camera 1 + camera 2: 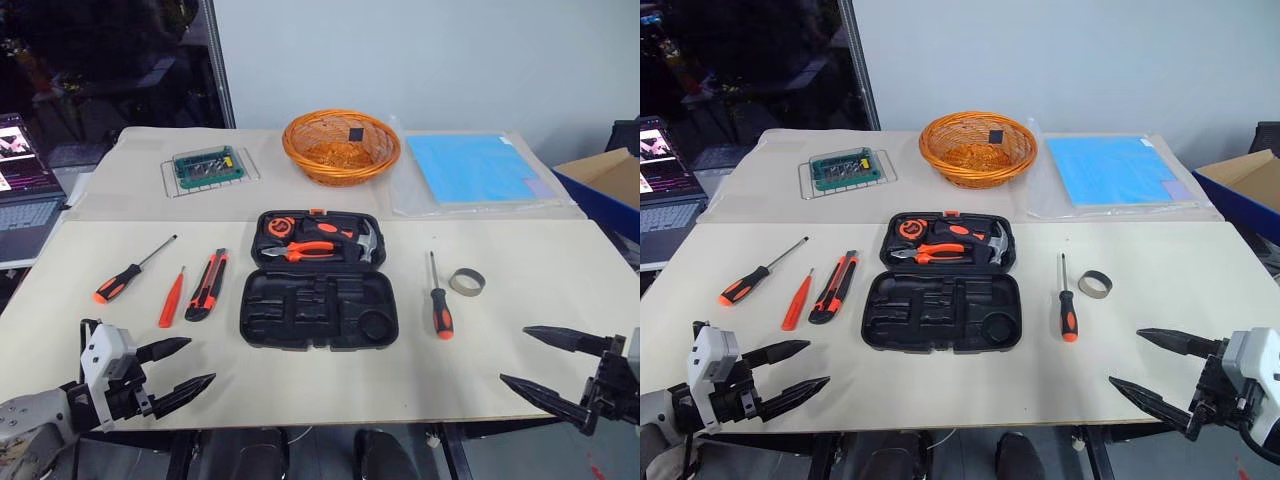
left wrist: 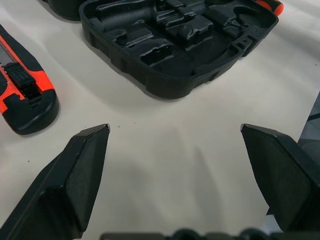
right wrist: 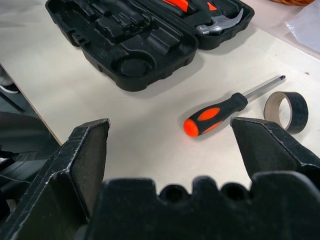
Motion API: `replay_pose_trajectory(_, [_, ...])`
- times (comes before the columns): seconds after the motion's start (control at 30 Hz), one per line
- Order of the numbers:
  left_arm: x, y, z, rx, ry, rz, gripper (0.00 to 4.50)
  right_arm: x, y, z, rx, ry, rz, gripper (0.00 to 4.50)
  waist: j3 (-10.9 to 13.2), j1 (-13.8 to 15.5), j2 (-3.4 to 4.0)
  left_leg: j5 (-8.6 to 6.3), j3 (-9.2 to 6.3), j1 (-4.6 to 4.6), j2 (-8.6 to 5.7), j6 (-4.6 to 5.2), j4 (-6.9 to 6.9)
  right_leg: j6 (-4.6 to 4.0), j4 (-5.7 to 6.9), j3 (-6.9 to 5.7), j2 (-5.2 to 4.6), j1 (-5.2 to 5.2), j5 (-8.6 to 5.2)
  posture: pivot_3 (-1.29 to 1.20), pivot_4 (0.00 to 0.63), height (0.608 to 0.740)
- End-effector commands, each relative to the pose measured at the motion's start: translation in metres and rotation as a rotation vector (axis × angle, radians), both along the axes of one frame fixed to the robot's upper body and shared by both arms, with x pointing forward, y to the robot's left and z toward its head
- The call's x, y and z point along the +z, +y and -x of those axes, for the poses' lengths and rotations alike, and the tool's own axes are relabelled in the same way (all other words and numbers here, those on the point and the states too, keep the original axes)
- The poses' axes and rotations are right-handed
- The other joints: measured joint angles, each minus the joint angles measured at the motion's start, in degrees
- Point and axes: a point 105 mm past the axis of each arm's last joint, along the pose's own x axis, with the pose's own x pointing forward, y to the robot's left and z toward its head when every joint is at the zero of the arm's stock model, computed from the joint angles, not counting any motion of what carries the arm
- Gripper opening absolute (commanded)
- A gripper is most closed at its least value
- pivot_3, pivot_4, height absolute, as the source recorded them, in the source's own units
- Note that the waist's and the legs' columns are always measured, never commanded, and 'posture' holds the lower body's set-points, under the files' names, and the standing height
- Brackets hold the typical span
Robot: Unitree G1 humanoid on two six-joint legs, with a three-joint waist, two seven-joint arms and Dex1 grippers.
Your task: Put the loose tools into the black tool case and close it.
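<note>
**benchrat:** ok so where's everything sitting? Is the case open?

**g1_watcher:** Yep. The black tool case [image 1: 318, 300] lies wide open in the middle of the tabletop [image 1: 300, 385]. The far half holds a hammer [image 1: 358, 240], pliers [image 1: 300, 251] and a few other orange-and-black bits; the near half has bare moulded recesses.

**benchrat:** and the loose stuff?

**g1_watcher:** Split either side. Left of the case: a screwdriver [image 1: 128, 273] with an orange-and-black handle lying at an angle, then a slim red pen-like screwdriver [image 1: 172, 299], then the utility knife [image 1: 207, 285] closest to the case, near it but apart. Right of the case: a second screwdriver [image 1: 438, 300], handle toward the near edge, and a small grey tape ring [image 1: 467, 282] just beside its shaft, not touching.

**benchrat:** grippers doing anything?

**g1_watcher:** Nope, holding nothing. The left gripper [image 1: 180, 370] hangs at the near left edge, jaws spread wide and pointing toward the case. The right gripper [image 1: 545, 363] is at the near right edge, also spread wide, aimed toward that right-hand screwdriver.

**benchrat:** anything at the back?

**g1_watcher:** An orange wicker basket [image 1: 341, 146], a green bit set in a clear box [image 1: 207, 167] on a wire rack, a blue sheet [image 1: 470, 167] in a clear sleeve, and a laptop [image 1: 25, 195] off to the left.
</note>
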Motion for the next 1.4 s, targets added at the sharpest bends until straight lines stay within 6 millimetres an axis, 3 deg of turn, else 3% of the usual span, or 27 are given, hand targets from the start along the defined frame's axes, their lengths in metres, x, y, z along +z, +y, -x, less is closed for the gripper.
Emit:
replay_pose_trajectory(0.03, [0.013, 0.003, -0.018, 0.082, -0.072, 0.004, 4.50, 0.012, 0.013, -0.011, 0.030, -0.083, -0.036, 4.46, 0.0, 0.0, 0.00, 0.00, 0.00, 0.00, 0.00, 0.00, 0.00, 0.00, 0.00, 0.00, 0.00, 0.00, 0.00, 0.00, 0.150, 0.740])
replay_pose_trajectory(0.13, [0.027, 0.031, -0.055, 0.387, -0.118, 0.041, 4.50, 0.036, 0.047, -0.030, 0.124, -0.196, -0.154, 4.46, 0.0, -0.1, -0.02, 0.00, 0.03, 0.27, 0.09, 0.00, 0.02, 0.00, 0.04, 0.00, 0.02, 0.07, 0.00, 0.00, 0.150, 0.740])
replay_pose_trajectory(0.27, [0.030, 0.059, -0.079, 0.631, -0.017, -0.046, 4.50, 0.055, 0.085, -0.036, 0.290, -0.255, -0.178, 4.46, 0.0, -0.2, -0.06, 0.01, 0.13, 0.40, 0.11, 0.01, 0.03, 0.01, 0.14, -0.01, 0.08, 0.20, 0.01, 0.00, 0.150, 0.740])
replay_pose_trajectory(0.5, [0.025, 0.072, -0.109, 0.711, 0.110, -0.218, 4.50, 0.065, 0.130, -0.041, 0.510, -0.212, -0.149, 4.46, 0.1, 0.4, -0.35, -0.01, 0.62, 0.39, 0.09, 0.01, 0.03, -0.14, 0.24, -0.04, 0.29, 0.15, 0.09, 0.00, 0.150, 0.740])
replay_pose_trajectory(0.6, [0.021, 0.063, -0.119, 0.690, 0.146, -0.230, 4.50, 0.069, 0.135, -0.045, 0.532, -0.235, -0.145, 4.46, 0.1, 0.7, -0.39, 0.00, 0.73, 0.25, 0.08, 0.15, 0.02, -0.19, 0.23, -0.03, 0.31, 0.09, 0.09, 0.00, 0.150, 0.740])
replay_pose_trajectory(0.7, [0.035, 0.059, -0.128, 0.692, 0.069, -0.194, 4.50, 0.068, 0.137, -0.046, 0.533, -0.240, -0.142, 4.46, 0.1, 0.9, -0.49, -0.04, 0.75, 0.15, 0.09, 0.33, 0.03, -0.36, 0.19, -0.01, 0.31, 0.05, 0.29, 0.00, 0.150, 0.740])
replay_pose_trajectory(0.77, [0.053, 0.070, -0.133, 0.739, 0.014, -0.166, 4.50, 0.070, 0.137, -0.045, 0.535, -0.246, -0.159, 4.46, 0.1, 1.1, -0.54, -0.11, 0.74, 0.14, 0.09, 0.31, 0.02, -0.28, 0.19, -0.02, 0.32, 0.04, 0.30, 0.00, 0.150, 0.740])
replay_pose_trajectory(0.87, [0.061, 0.089, -0.133, 0.720, 0.008, -0.225, 4.50, 0.072, 0.138, -0.041, 0.545, -0.254, -0.189, 4.46, 0.1, 0.9, -0.58, -0.14, 0.75, 0.14, 0.17, 0.26, 0.02, -0.26, 0.22, -0.01, 0.48, 0.01, 0.32, 0.00, 0.150, 0.740])
replay_pose_trajectory(1.03, [0.060, 0.115, -0.143, 0.629, 0.032, -0.364, 4.50, 0.073, 0.142, -0.038, 0.567, -0.274, -0.208, 4.46, 0.1, 0.9, -0.58, -0.17, 0.76, 0.17, 0.23, 0.22, 0.03, -0.45, 0.26, -0.01, 0.57, -0.01, 0.20, 0.00, 0.150, 0.740])
replay_pose_trajectory(1.2, [0.034, 0.134, -0.151, 0.525, 0.150, -0.484, 4.50, 0.073, 0.142, -0.037, 0.561, -0.281, -0.207, 4.46, 0.1, 1.5, -0.59, -0.16, 0.83, 0.16, 0.21, 0.22, 0.09, -0.63, 0.19, -0.02, 0.54, 0.03, 0.09, 0.00, 0.150, 0.740])
replay_pose_trajectory(1.3, [0.022, 0.142, -0.156, 0.504, 0.158, -0.536, 3.73, 0.071, 0.142, -0.036, 0.555, -0.282, -0.203, 4.50, 0.1, 1.4, -0.64, -0.17, 0.85, 0.09, 0.21, 0.23, 0.11, -0.59, 0.21, -0.02, 0.54, -0.01, 0.12, 0.00, 0.150, 0.740])
replay_pose_trajectory(1.4, [0.020, 0.143, -0.159, 0.474, 0.148, -0.527, 2.65, 0.072, 0.141, -0.035, 0.547, -0.284, -0.204, 4.50, 0.1, 1.4, -0.64, -0.17, 0.84, 0.08, 0.23, 0.23, 0.11, -0.34, 0.28, -0.04, 0.56, -0.03, 0.27, 0.00, 0.150, 0.740])
